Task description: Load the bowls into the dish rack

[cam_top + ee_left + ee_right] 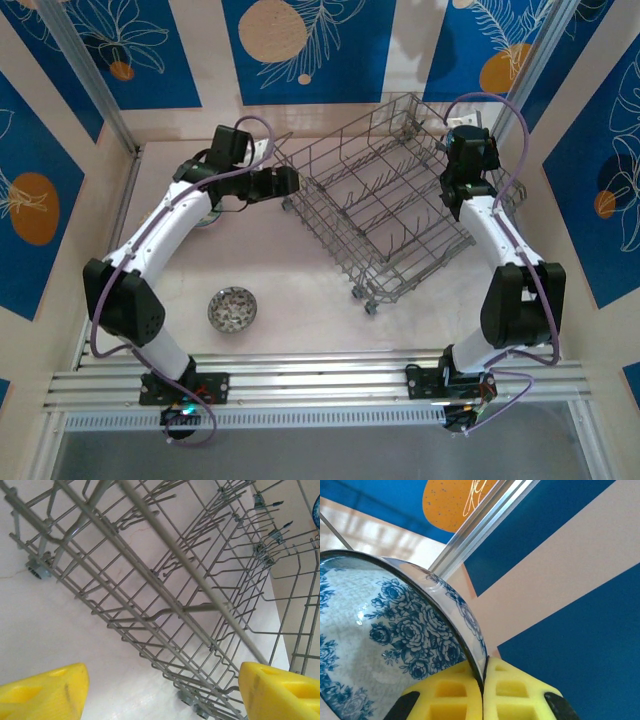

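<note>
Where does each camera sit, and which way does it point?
Top external: fixed overhead and behind, looking down on the table, left arm, right arm, dish rack and a patterned bowl.
Left wrist: on the left arm, facing the rack's wires through the open left end effector, yellow fingers either side.
Right wrist: on the right arm, facing the blue wall; right end effector pinches a blue-and-white bowl by the rim.
Shared: top external and left wrist both show the rack.
</note>
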You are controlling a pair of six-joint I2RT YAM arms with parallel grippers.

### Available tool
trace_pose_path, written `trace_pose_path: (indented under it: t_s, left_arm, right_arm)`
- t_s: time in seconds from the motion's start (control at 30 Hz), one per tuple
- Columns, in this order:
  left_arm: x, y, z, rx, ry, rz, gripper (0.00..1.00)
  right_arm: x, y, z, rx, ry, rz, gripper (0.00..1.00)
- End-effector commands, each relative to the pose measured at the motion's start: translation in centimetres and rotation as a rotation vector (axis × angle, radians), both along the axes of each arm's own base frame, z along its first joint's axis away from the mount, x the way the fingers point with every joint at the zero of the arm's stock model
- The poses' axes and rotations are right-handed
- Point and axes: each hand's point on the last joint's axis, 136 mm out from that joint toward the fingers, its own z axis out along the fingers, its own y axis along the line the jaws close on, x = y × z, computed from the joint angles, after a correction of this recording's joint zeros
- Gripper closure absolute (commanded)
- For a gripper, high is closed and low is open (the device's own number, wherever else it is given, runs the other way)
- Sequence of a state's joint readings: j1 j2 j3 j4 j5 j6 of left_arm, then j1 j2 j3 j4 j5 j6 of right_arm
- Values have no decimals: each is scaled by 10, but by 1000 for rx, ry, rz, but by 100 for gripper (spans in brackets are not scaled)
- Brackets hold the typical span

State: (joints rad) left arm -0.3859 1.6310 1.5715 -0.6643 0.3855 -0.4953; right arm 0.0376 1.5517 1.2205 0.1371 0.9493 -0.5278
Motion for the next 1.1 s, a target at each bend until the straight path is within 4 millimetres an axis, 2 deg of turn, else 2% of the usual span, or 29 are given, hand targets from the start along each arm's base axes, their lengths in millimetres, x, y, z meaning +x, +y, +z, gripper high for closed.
trace_pose_path:
  t_s: [0.0,0.43,0.83,1.07]
  left_arm:
    - [-4,7,20,-39,-57,3,22]
    - [-13,19,23,-21,-77,30,22]
    - [-16,24,24,-9,-80,46,22]
    - [-18,25,23,-7,-79,48,22]
  right_arm:
    - [10,-6,28,-64,-107,1,100]
    - [23,-30,-13,-132,15,-2,100]
    - [35,-33,-35,-232,58,-6,100]
    - [37,-21,-46,-289,82,25,100]
